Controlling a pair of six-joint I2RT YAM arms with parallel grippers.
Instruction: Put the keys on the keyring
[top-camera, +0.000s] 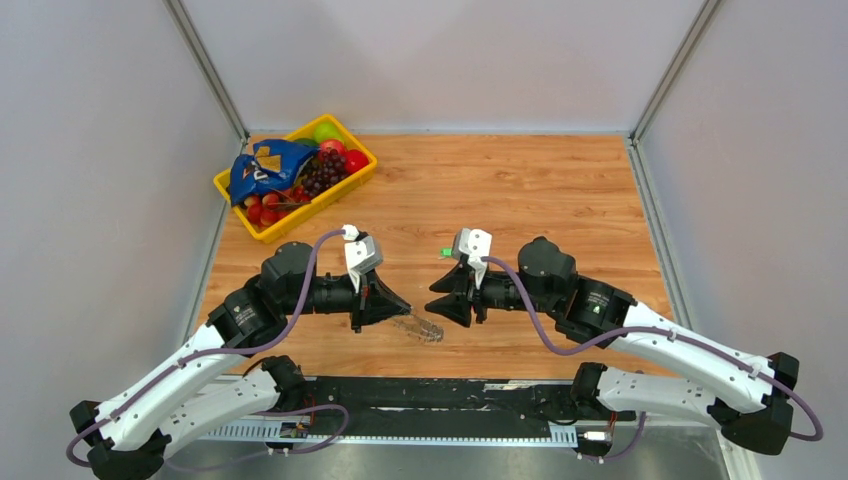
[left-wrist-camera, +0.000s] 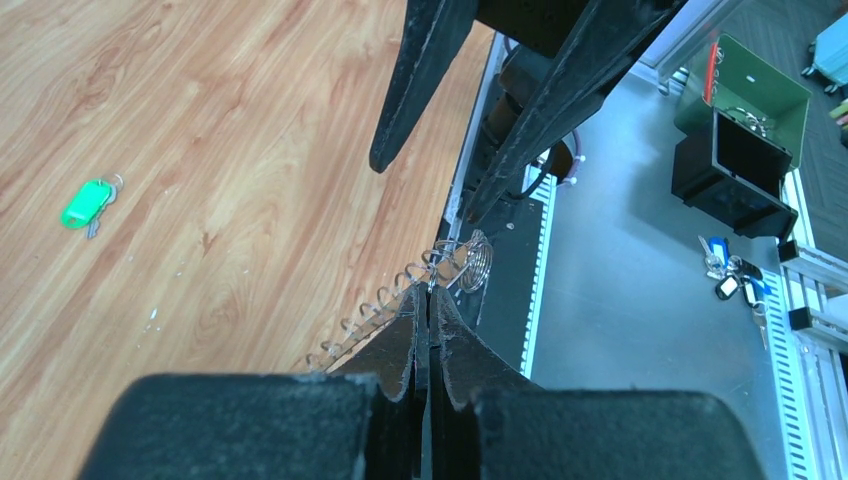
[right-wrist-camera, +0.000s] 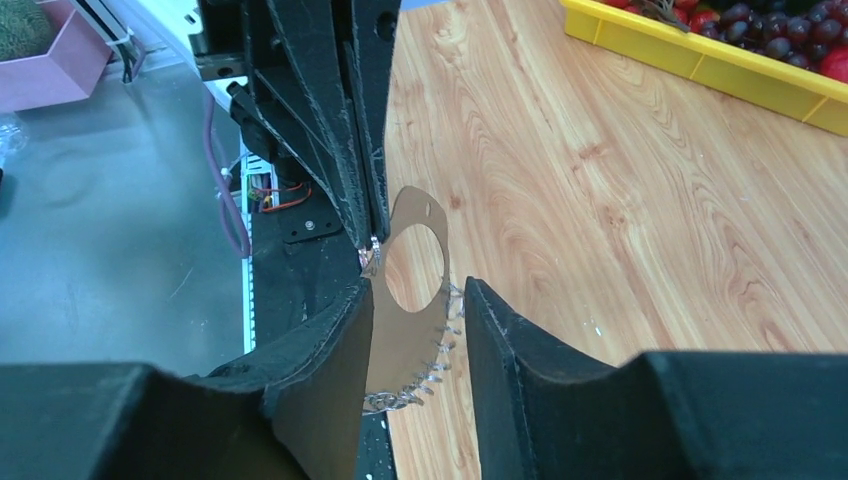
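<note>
The keyring (right-wrist-camera: 405, 335) is a flat brownish band with a round hole, edged by a silvery coil (left-wrist-camera: 380, 305). My left gripper (left-wrist-camera: 430, 298) is shut on its wire end, well above the table's near edge (top-camera: 405, 306). My right gripper (right-wrist-camera: 418, 290) faces it with jaws open on either side of the band. Its left finger (right-wrist-camera: 335, 345) is close to the band and the right finger (right-wrist-camera: 520, 350) stands just off the coil. One key with a bright green tag (left-wrist-camera: 87, 203) lies on the wood, apart from both grippers (top-camera: 445, 251).
A yellow basket (top-camera: 300, 215) with fruit and a blue bag sits at the back left of the wooden table (top-camera: 540, 190). Off the table's near edge, a bunch of blue keys (left-wrist-camera: 730, 275) and a green box (left-wrist-camera: 760, 90) rest on the metal surface.
</note>
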